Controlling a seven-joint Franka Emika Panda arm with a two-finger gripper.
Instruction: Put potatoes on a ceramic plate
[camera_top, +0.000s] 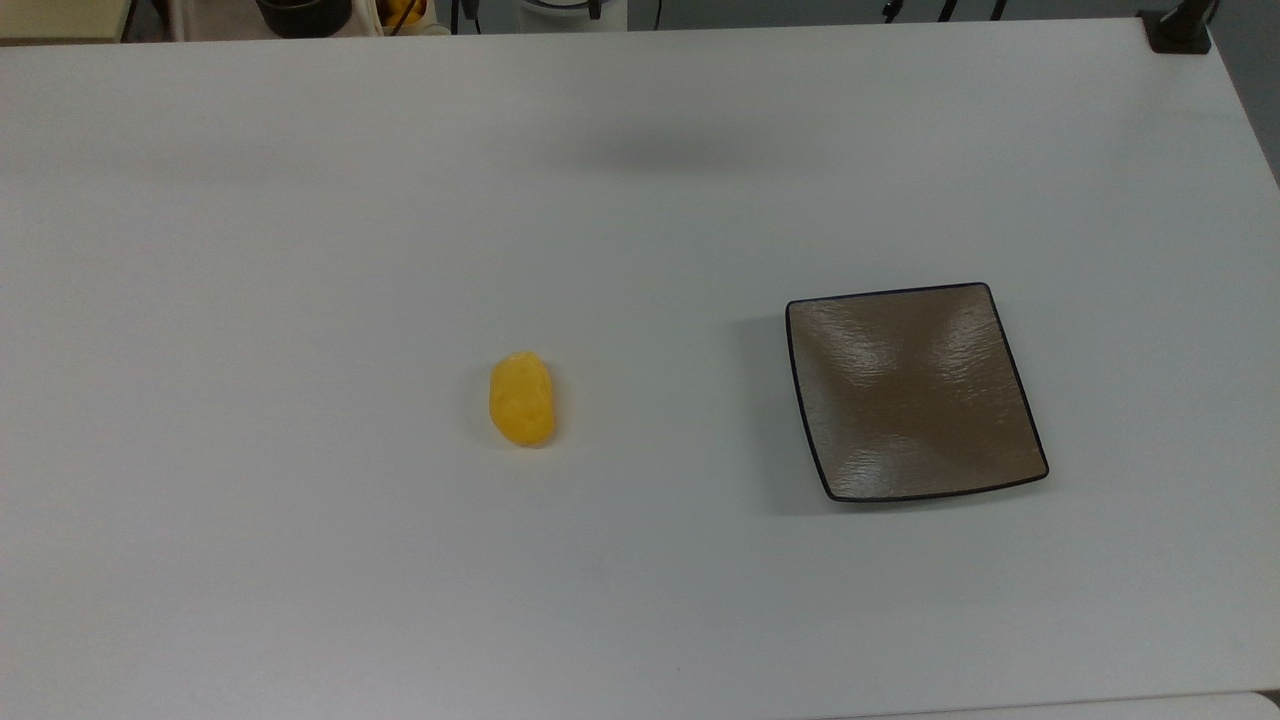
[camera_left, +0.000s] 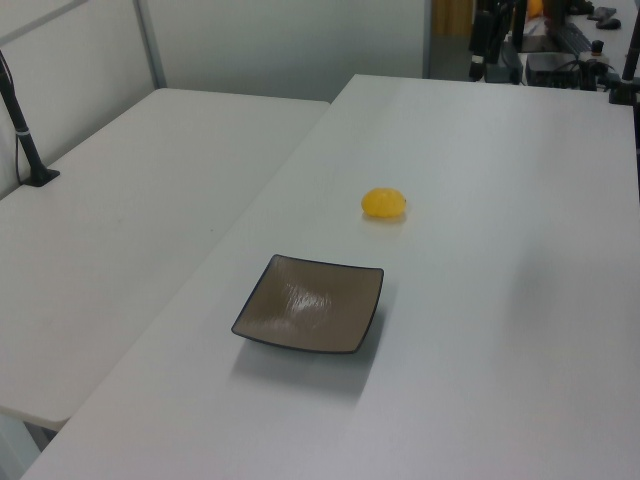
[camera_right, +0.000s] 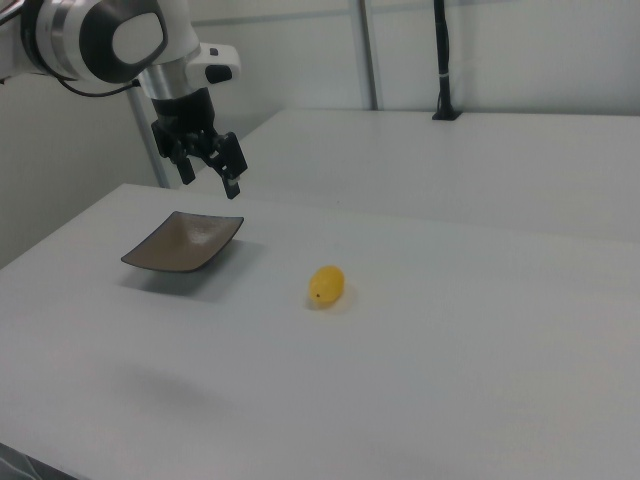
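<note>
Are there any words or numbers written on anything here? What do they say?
None can be read. The potato, the plate, the table and the robot's tool carry no words, numbers or signs that can be seen.

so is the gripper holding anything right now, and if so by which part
Nothing is held. The gripper hangs open in the air above the table, with nothing between its fingers. The yellow potato lies on the white table, apart from the square plate.
</note>
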